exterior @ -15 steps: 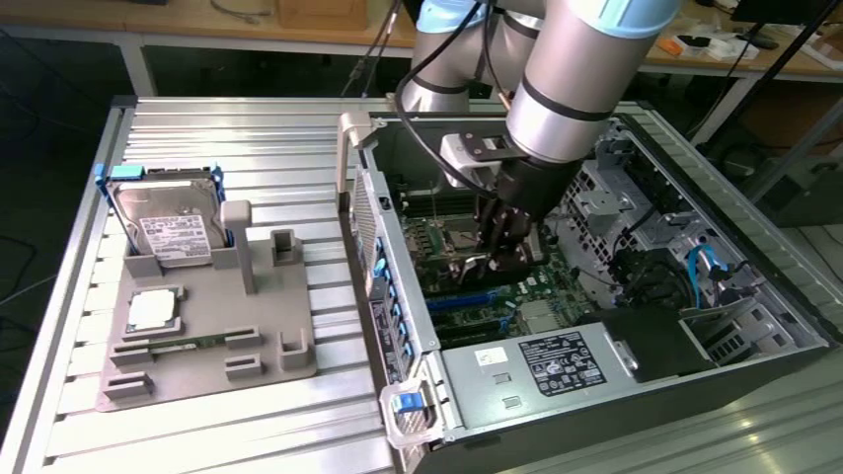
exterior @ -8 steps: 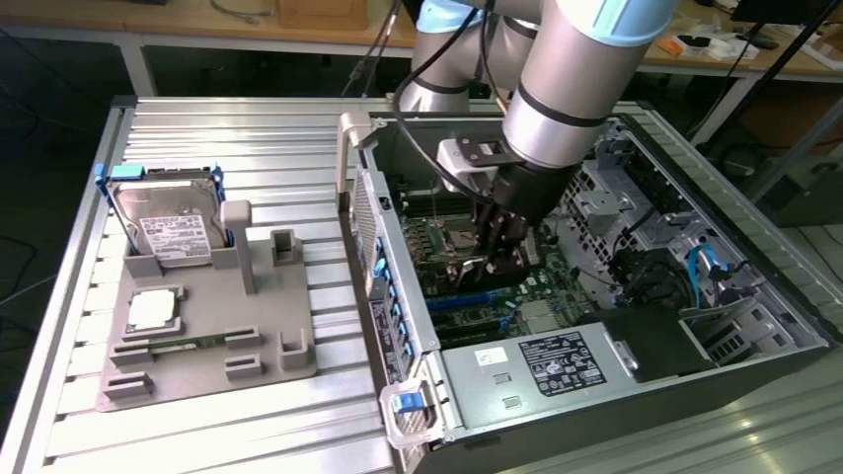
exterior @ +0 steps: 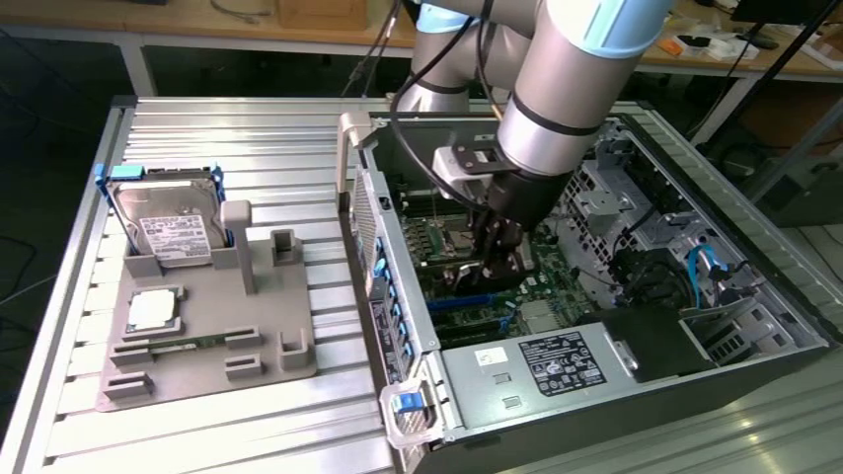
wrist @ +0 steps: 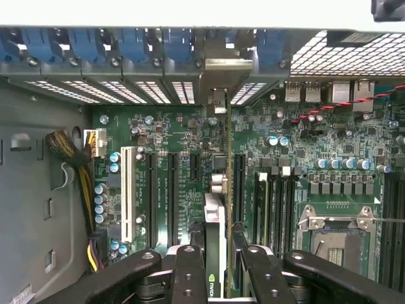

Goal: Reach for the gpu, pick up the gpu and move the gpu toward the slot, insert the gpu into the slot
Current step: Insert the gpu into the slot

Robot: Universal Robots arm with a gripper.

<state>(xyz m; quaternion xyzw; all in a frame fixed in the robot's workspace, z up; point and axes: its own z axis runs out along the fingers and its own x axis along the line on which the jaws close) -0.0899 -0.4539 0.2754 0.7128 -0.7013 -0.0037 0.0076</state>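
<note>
- We judge the insertion to be the step in hand: the gripper pinches the gpu, which stands on edge between the fingers.
- The arm reaches down into the open computer case at the middle of the exterior view, well apart from the hard drive on the surface at that view's left.
- The gpu stands over the motherboard, parallel to the black slots beside it. Its own slot is hidden under the card, so we cannot tell whether it is seated.
- Seating, in our judgement, calls for a straight push with the card upright and in line — a tilt could jam it.
</note>
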